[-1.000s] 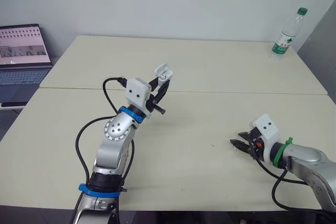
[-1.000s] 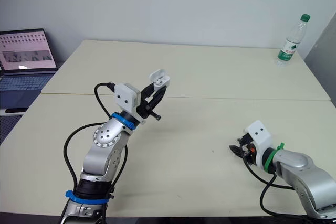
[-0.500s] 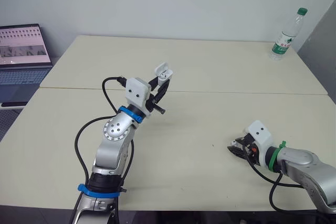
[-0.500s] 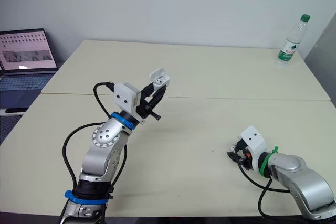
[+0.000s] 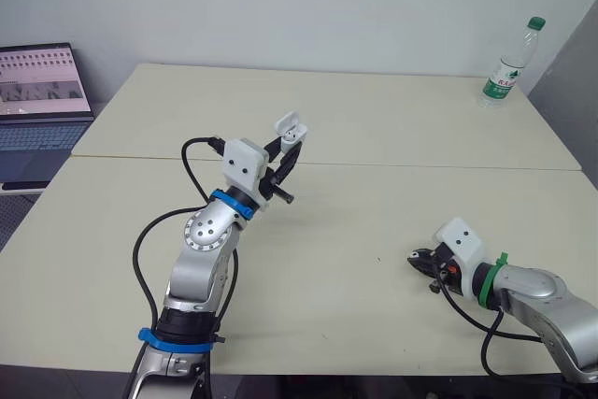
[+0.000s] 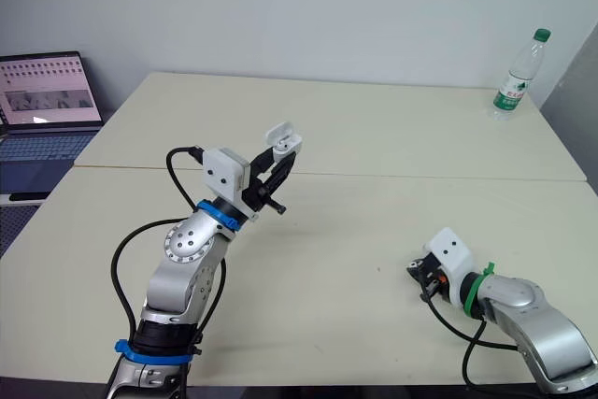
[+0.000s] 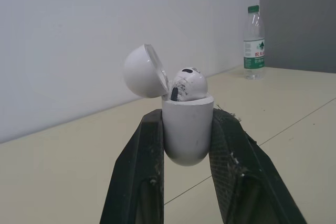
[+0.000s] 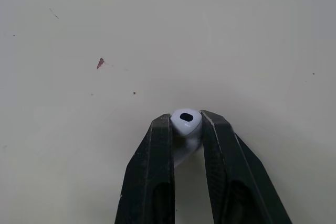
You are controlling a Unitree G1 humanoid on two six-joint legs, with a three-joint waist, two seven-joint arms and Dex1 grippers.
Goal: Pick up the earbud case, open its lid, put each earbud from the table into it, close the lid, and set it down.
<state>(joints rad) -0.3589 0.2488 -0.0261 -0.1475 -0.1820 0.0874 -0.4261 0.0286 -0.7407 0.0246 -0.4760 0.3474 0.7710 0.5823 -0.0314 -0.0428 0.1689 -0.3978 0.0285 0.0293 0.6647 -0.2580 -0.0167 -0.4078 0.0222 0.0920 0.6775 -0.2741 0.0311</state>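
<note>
The right tool [image 8: 186,121], spread wide a second ago, is now pinched on the loose earbud [image 8: 185,125] at the counter [image 5: 355,221]. At its 10 o'clock, the open earbud case [image 7: 187,135], with a seated earbud [image 7: 189,82], is clamped in the left tool [image 7: 187,120]. A lift is judged next.

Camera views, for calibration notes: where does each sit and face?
Eye views: head, facing forward-down over the table; both arms show.
Left wrist: along the left tool holding the open earbud case, toward the bottle.
Right wrist: down along the right tool, shut on an earbud.
Shared: eye and left wrist views show case, bottle.
</note>
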